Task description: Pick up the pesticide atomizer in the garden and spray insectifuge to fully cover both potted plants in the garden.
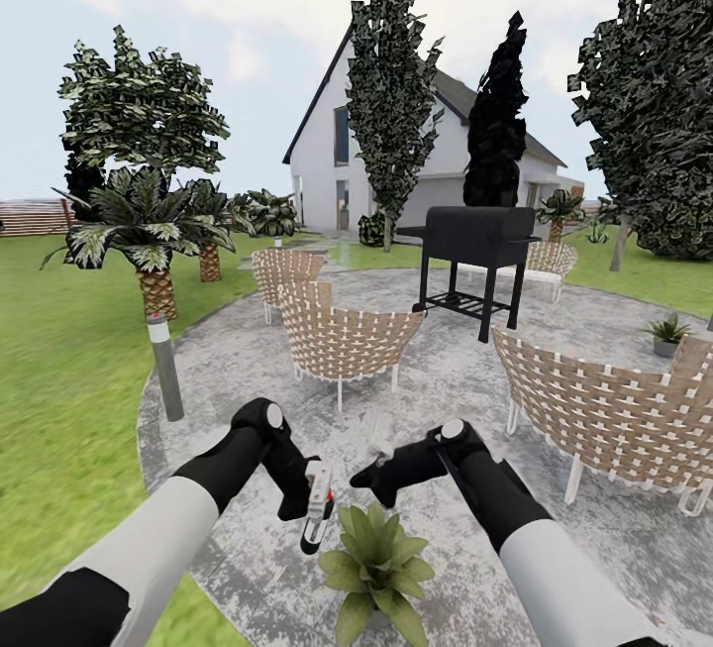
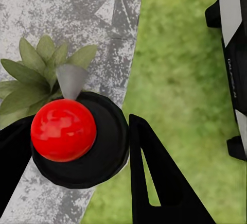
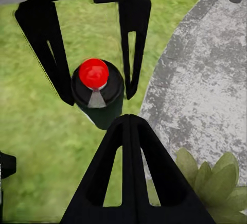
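Observation:
The pesticide atomizer, dark-bodied with a dark head, is held upright in my left gripper, which is shut on it. The left wrist view looks onto its dark head and red dot, with the nozzle aimed toward a potted plant. That light-green rosette stands on the patio just in front of me, beside and below the bottle. My right gripper is shut on nothing, close to the right of the bottle; its joined fingertips point at the atomizer. A second potted plant sits at the patio's right edge.
Wicker chairs ring the round grey patio, with a black grill behind them. A grey bollard lamp stands at the patio's left edge near a palm. Lawn lies to the left.

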